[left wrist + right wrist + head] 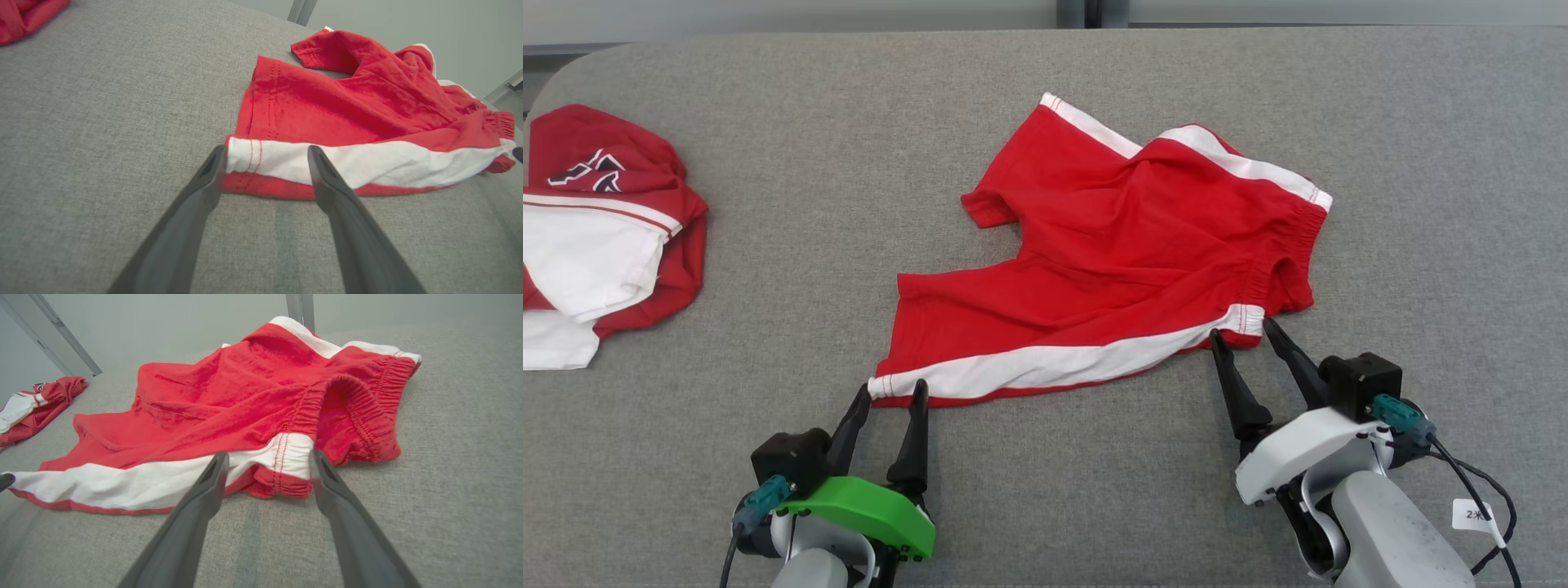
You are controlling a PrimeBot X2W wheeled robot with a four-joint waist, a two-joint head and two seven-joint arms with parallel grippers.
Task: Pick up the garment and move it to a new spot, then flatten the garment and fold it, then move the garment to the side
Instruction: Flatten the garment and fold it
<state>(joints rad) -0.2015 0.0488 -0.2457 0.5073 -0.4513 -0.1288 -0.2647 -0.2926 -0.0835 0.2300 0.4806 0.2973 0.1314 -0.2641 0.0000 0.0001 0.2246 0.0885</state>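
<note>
A pair of red cotton shorts with white side stripes and a gathered elastic waistband (1127, 245) is lying rumpled at the middle of the grey fabric-covered table (768, 122), its waistband pointing toward the robot's right and its two leg openings toward the left. The near white stripe is running along the edge closest to the robot, while the far stripe is showing along the back edge, and the cloth between them is sitting in loose folds. The left gripper (892, 388), carried on a green wrist cover, is standing with its two long dark fingers spread wide, the tips straddling the hemmed end of the near stripe at the leg opening; nothing is being pinched between them, and whether the tips are touching the cloth I cannot tell. The right gripper (1241, 327), on a white wrist cover, is likewise gaping wide and holding nothing, its fingers bracketing the stitched end of the same stripe at the waistband corner, where the elastic is puckering open into a small pocket. Well apart from the shorts, at the table's far left edge, a second crumpled red and white garment with a dark printed mark (605, 220) is lying in a heap.
</note>
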